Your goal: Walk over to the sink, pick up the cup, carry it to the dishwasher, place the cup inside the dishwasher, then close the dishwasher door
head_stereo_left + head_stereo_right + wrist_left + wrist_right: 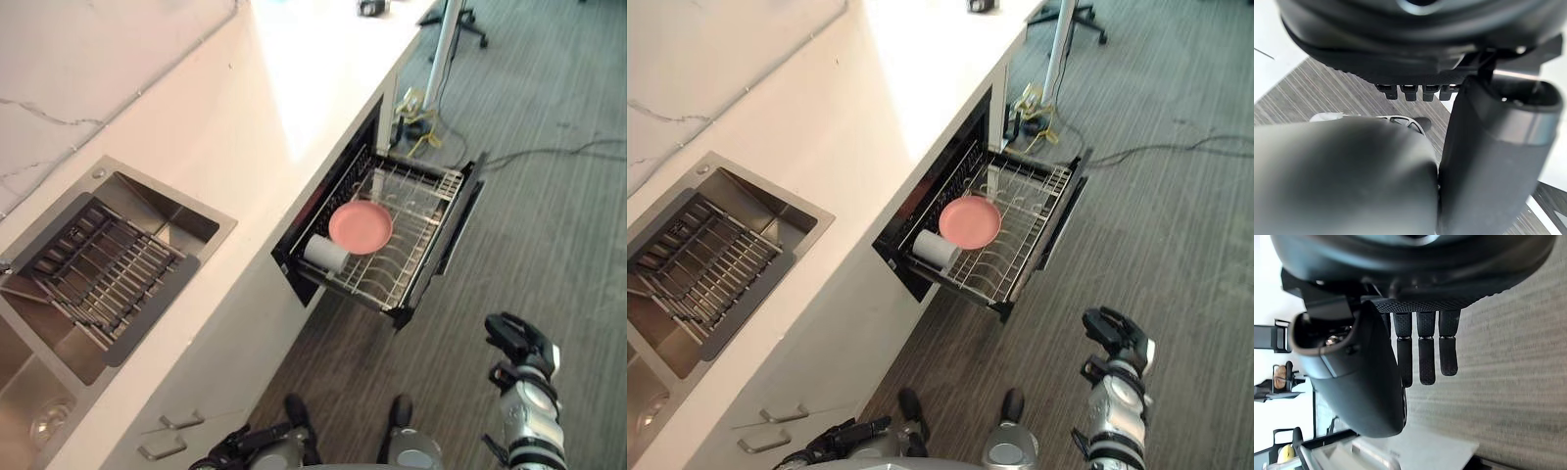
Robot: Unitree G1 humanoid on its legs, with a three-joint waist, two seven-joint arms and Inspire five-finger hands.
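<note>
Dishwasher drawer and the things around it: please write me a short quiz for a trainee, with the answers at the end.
1. True or false: the pale cylindrical cup is already in the wire rack of the open black dishwasher drawer.
2. What lies right beside the cup in the rack? A. a round pink plate; B. a green bowl; C. a metal fork.
3. Short answer: what does the robot's right hand hold?

Key: 1. True. 2. A. 3. Nothing; its fingers are partly curled and it hangs over the floor, apart from the drawer.
</note>
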